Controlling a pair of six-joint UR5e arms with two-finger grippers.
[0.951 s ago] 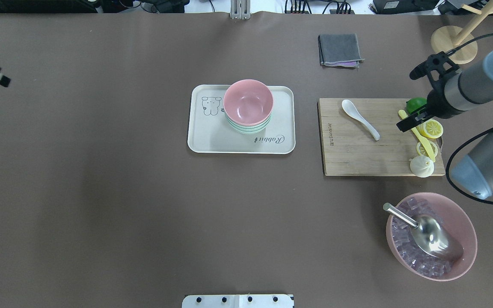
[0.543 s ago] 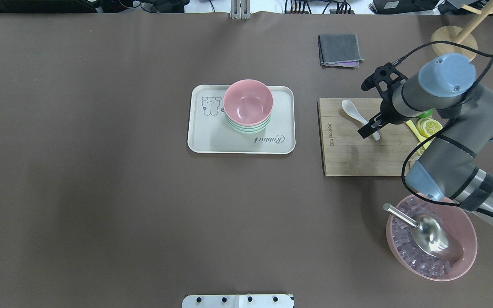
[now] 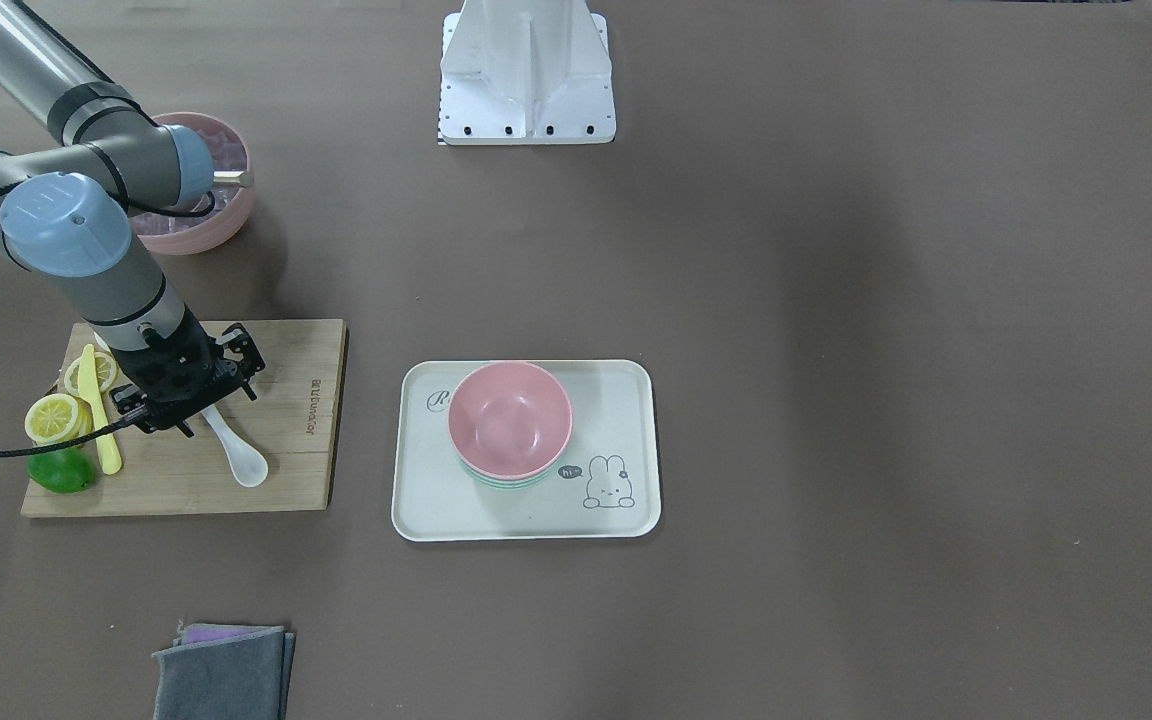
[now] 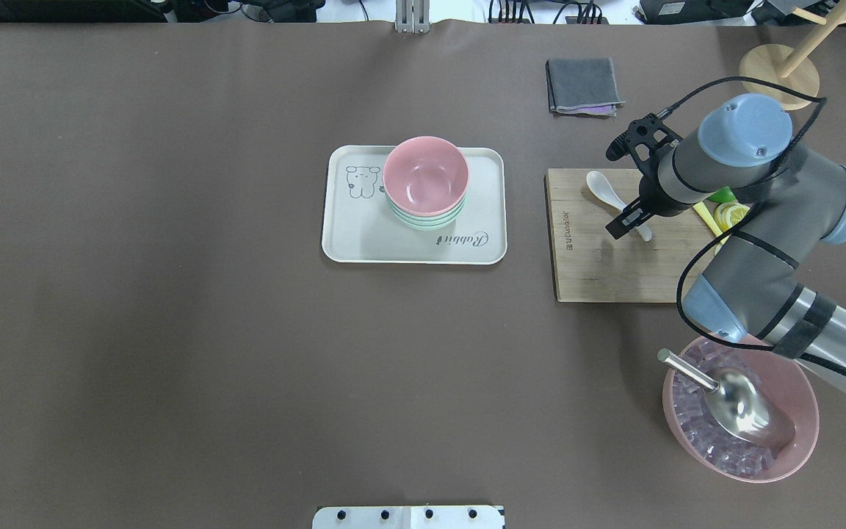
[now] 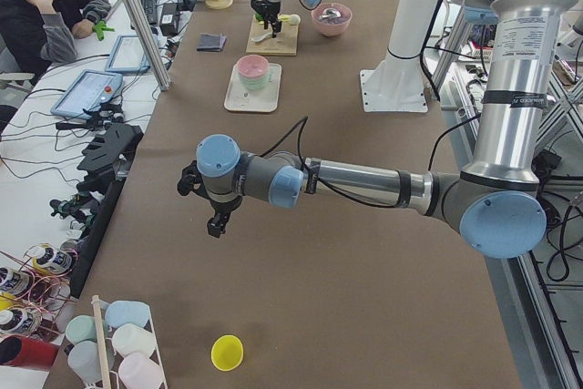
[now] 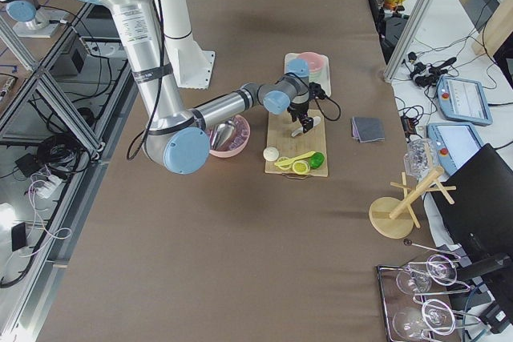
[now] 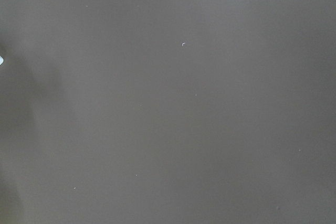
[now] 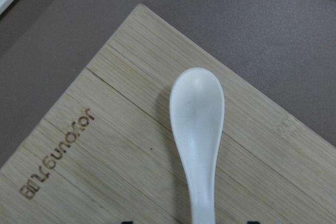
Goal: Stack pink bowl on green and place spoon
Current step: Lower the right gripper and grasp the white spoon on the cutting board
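Right gripper (image 4: 625,220): I read it spread, astride the spoon (image 8: 198,114) handle over the board (image 4: 599,272). The spoon's length runs diagonally from there to the board's far corner. Beyond the board, pink bowl (image 4: 425,175) nested on green (image 4: 427,220); left gripper (image 5: 217,220) farthest off, empty, open or closed unreadable.

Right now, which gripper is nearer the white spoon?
Right. The right gripper hangs just above the handle of the spoon on the cutting board; the left gripper is far off, toward the other end of the table.
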